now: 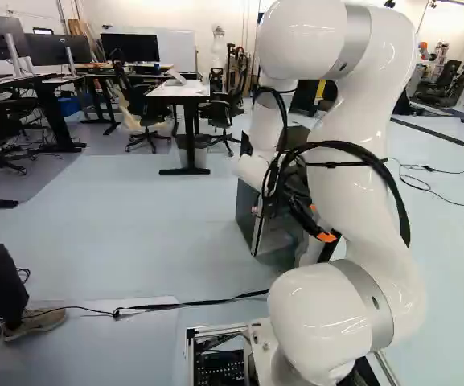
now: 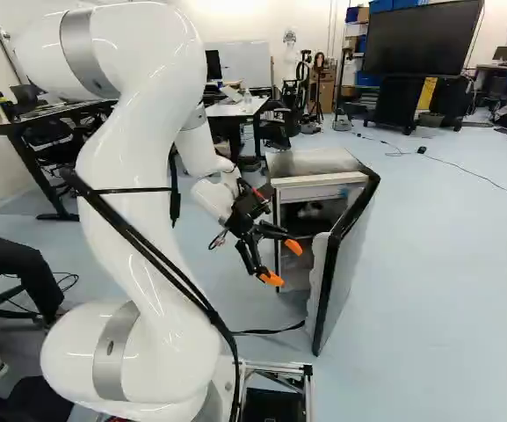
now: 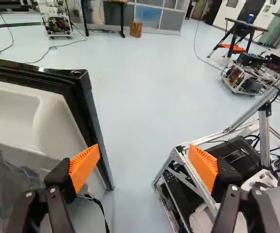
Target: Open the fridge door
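The fridge door (image 2: 345,264) stands open: a flat grey outer panel, glossy black edging and a white moulded inner liner with a rounded recess. In the right base view, it lies at 3 o'clock from the pincer (image 2: 284,264); the box-shaped fridge body (image 2: 310,164), with a smooth grey top and white front rail, lies at 1 o'clock. The pincer (image 3: 143,162) is wide open and grips nothing; its wedge-shaped orange pads (image 3: 84,167) have ribbed faces. In the wrist view, the liner is at 10 o'clock from the pincer, with one pad overlapping the door's edge; contact cannot be determined. Smooth, pale blue floor (image 3: 144,82) lies at 12 o'clock, an angular metal frame (image 3: 198,177) at 3 o'clock.
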You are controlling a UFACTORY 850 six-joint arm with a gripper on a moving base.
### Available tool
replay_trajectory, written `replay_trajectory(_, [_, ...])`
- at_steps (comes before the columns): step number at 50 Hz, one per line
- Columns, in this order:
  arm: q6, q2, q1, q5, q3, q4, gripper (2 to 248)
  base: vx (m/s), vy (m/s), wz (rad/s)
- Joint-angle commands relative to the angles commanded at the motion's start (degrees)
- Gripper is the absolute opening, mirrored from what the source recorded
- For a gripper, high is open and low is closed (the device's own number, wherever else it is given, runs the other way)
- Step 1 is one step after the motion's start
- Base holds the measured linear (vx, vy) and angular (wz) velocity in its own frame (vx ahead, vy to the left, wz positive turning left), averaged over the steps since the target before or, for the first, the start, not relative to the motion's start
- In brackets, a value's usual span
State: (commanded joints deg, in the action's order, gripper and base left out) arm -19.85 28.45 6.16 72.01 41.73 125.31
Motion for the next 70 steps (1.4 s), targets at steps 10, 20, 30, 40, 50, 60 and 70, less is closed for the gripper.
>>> replay_trajectory(10, [0.0,0.5,2.0,3.5,1.6,-0.7,247,0.000,0.000,0.000])
replay_trajectory(20, [0.0,1.4,1.6,5.1,4.6,-1.0,247,0.000,0.000,0.000])
replay_trajectory(30, [0.0,2.7,-0.7,5.2,8.3,-1.0,247,0.000,0.000,0.000])
replay_trajectory(40, [0.0,4.1,-3.6,5.2,12.0,-1.0,247,0.000,0.000,0.000])
replay_trajectory(50, [0.0,5.5,-6.5,5.2,15.6,-1.0,247,0.000,0.000,0.000])
replay_trajectory(60, [0.0,6.9,-9.5,5.2,18.9,-1.0,247,0.000,0.000,0.000])
replay_trajectory(70, [0.0,8.2,-12.3,5.0,21.9,-1.0,247,0.000,0.000,0.000])
